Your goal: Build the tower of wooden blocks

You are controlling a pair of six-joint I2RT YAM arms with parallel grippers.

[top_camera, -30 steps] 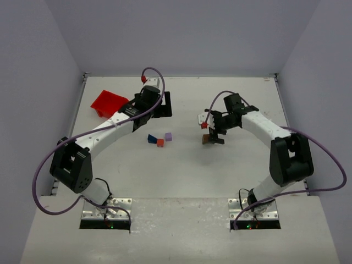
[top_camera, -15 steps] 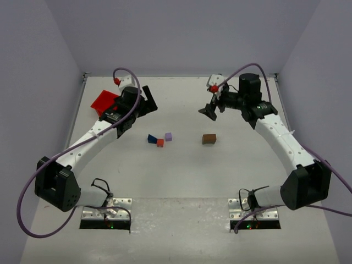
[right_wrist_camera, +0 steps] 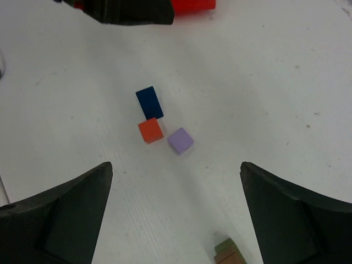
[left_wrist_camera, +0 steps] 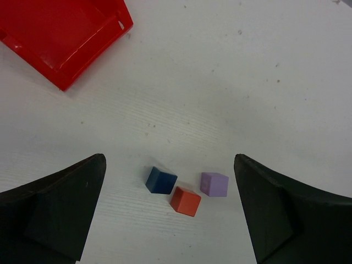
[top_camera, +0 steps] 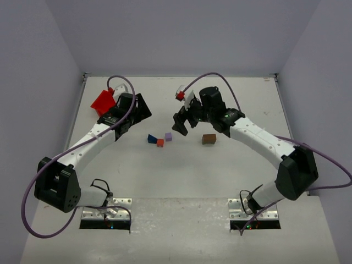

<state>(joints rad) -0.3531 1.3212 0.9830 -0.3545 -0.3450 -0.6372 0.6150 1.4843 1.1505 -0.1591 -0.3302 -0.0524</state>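
Note:
Three small blocks lie close together at the table's middle: a dark blue wedge (top_camera: 151,139), an orange-red cube (top_camera: 160,142) and a lilac cube (top_camera: 168,136). A brown block (top_camera: 208,139) lies apart to their right. My left gripper (top_camera: 137,110) is open and empty, behind and left of the cluster. Its wrist view shows the blue wedge (left_wrist_camera: 161,180), the orange-red cube (left_wrist_camera: 185,201) and the lilac cube (left_wrist_camera: 214,184) between its fingers. My right gripper (top_camera: 180,122) is open and empty, just behind the lilac cube. Its wrist view shows the lilac cube (right_wrist_camera: 180,140), the orange-red cube (right_wrist_camera: 150,131), the blue wedge (right_wrist_camera: 149,102) and the brown block (right_wrist_camera: 230,253).
A red plastic bin (top_camera: 104,101) stands at the back left, just beside the left arm; it also shows in the left wrist view (left_wrist_camera: 60,33). Grey walls close the table on three sides. The two grippers hang near each other above the cluster.
My right gripper has left the brown block on the table, risen, then swung left to behind the lilac cube. My left gripper has shifted left toward the bin.

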